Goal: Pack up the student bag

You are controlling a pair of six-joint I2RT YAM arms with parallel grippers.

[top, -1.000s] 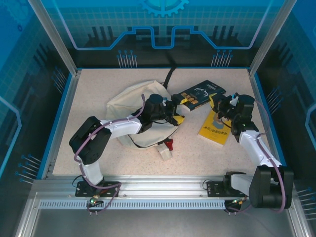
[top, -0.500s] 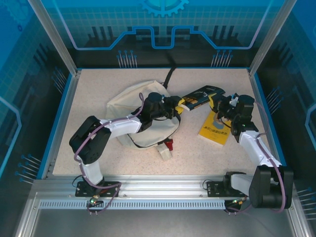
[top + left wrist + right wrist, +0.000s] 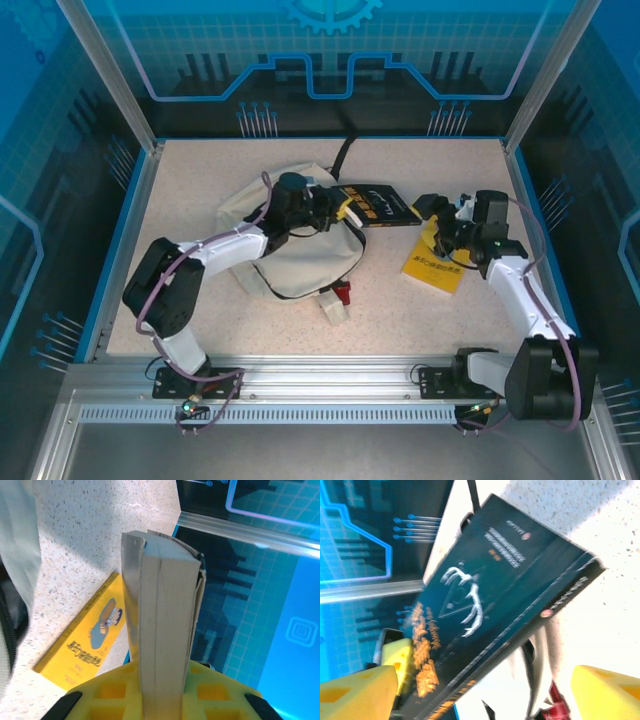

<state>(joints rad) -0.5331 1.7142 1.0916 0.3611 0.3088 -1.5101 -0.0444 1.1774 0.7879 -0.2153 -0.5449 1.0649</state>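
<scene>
The student bag (image 3: 285,250) lies in the middle of the table, a cream fabric backpack with a black strap; its cloth also edges the left wrist view (image 3: 17,550). My left gripper (image 3: 343,208) is shut on the near end of a dark teal book (image 3: 378,205), held flat just past the bag's right edge. The book's page edge (image 3: 162,610) stands upright between the yellow jaws (image 3: 162,677). My right gripper (image 3: 432,210) stands open beside the book's far end, apart from it. The book's cover (image 3: 490,600) lies ahead of its spread fingers (image 3: 357,692).
A yellow book (image 3: 438,262) lies flat on the table under the right arm and shows again in the left wrist view (image 3: 85,640). A small red item (image 3: 343,294) and a white block (image 3: 333,308) sit at the bag's front edge. Blue walls ring the table.
The left gripper shut on the dark book and drew it left toward the bag. The right gripper opened and let the book go.
</scene>
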